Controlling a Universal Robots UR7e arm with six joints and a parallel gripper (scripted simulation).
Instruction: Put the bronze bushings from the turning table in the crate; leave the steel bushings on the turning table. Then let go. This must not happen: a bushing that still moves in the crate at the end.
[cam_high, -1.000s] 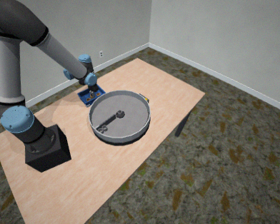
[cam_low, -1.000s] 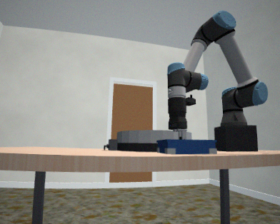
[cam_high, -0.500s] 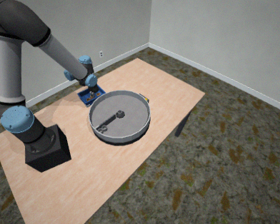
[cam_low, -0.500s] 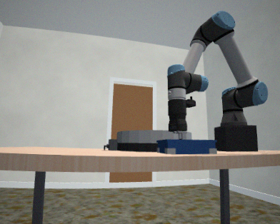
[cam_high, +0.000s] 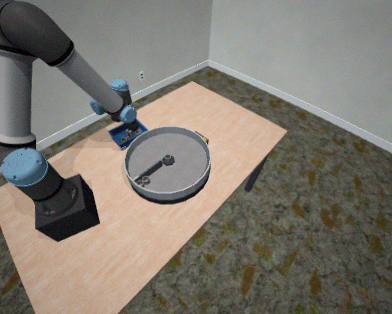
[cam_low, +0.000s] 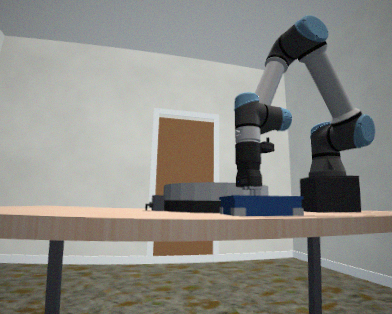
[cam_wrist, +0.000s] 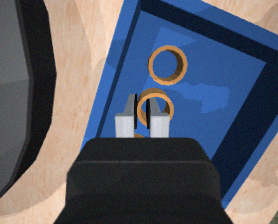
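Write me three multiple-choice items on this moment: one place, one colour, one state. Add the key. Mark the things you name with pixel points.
1. Where is the gripper (cam_high: 131, 133) (cam_low: 250, 190) (cam_wrist: 141, 104)?
A) Over the turning table
B) At the crate
C) Beside the robot's base

2. What colour is the crate (cam_high: 116, 140) (cam_low: 262, 206) (cam_wrist: 114, 55)?
A) Blue
B) Red
C) Yellow

3. How are the fingers?
A) Wide open
B) Out of view
C) Closed on a bushing's wall

Key:
1 B: the wrist view shows the fingertips within its walls.
2 A: all views show blue walls.
3 C: the bronze bushing (cam_wrist: 155, 91) has its left wall between them.
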